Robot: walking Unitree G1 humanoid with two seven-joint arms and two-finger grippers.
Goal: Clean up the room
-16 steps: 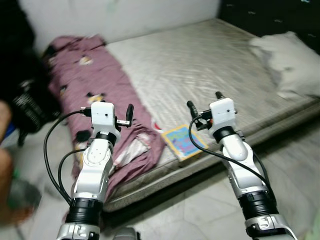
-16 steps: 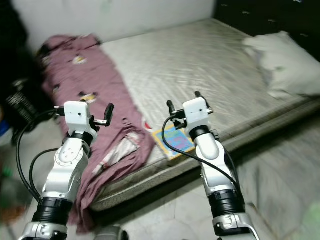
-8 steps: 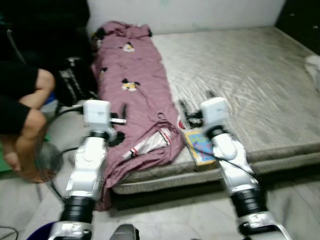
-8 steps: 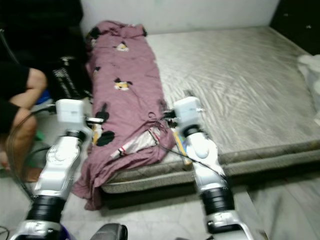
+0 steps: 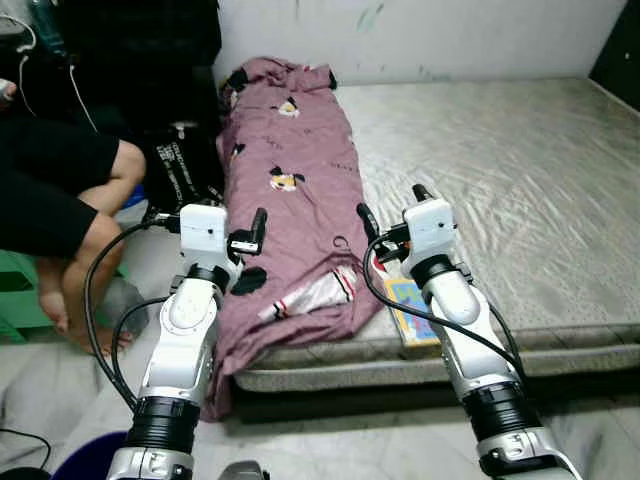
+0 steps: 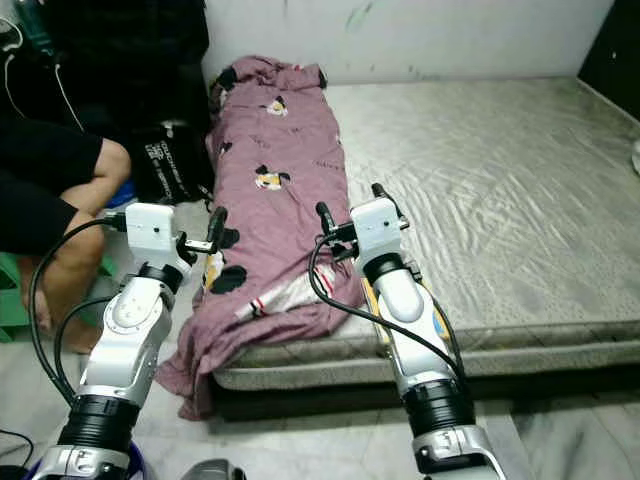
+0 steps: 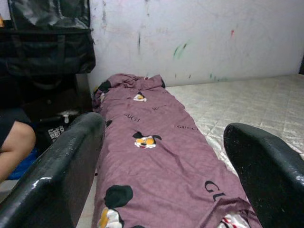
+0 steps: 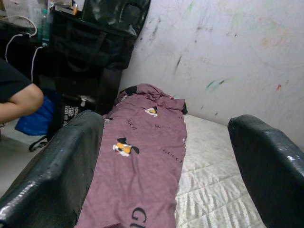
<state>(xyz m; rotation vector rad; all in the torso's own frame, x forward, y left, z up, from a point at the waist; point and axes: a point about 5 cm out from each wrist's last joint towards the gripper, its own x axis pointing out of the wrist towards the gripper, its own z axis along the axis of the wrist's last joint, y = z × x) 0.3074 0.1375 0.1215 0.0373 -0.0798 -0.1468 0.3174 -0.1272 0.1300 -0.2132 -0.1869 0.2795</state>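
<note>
Camera swung left; blanket [image 5: 290, 190] lengthwise wallward.

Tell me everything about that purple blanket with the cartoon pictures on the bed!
The blanket is a soft, dusty-purple cloth printed with cartoon faces and dark lettering. It lies rumpled in a long strip along the left side of the mattress, from the wall to the near edge. Its near end is bunched, showing a white and red patch, and it droops over the bed's corner toward the floor. Nothing holds it.
</note>
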